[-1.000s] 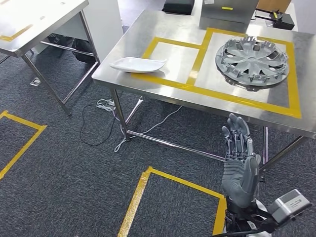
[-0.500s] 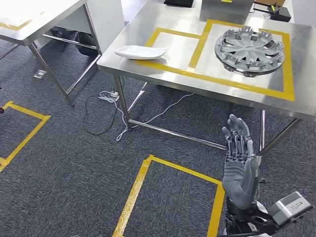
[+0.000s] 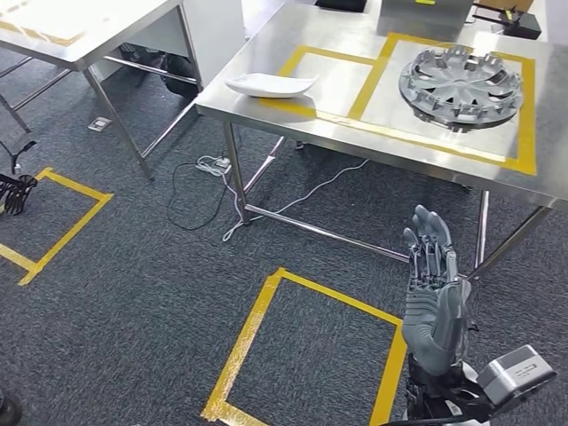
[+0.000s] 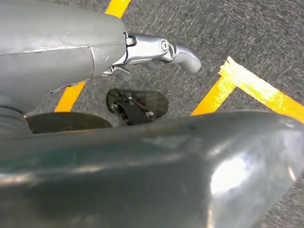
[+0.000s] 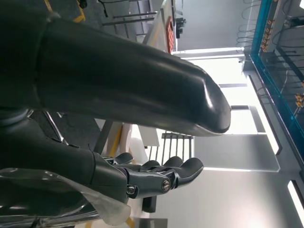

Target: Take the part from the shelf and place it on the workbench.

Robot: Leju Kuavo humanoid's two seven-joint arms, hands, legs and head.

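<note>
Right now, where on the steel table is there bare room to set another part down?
The smaller yellow-taped square between the white tray and the wheel cover is bare. The strip of workbench along its near edge, outside the tape, is also free. The larger taped square is crowded: the wheel cover takes up most of it.

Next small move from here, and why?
Probably turn the body to find the shelf before any reach. The right hand is raised, empty, fingers apart. The head view faces the workbench, which bears a wheel cover and a white plate, so there is no part to grasp yet.
</note>
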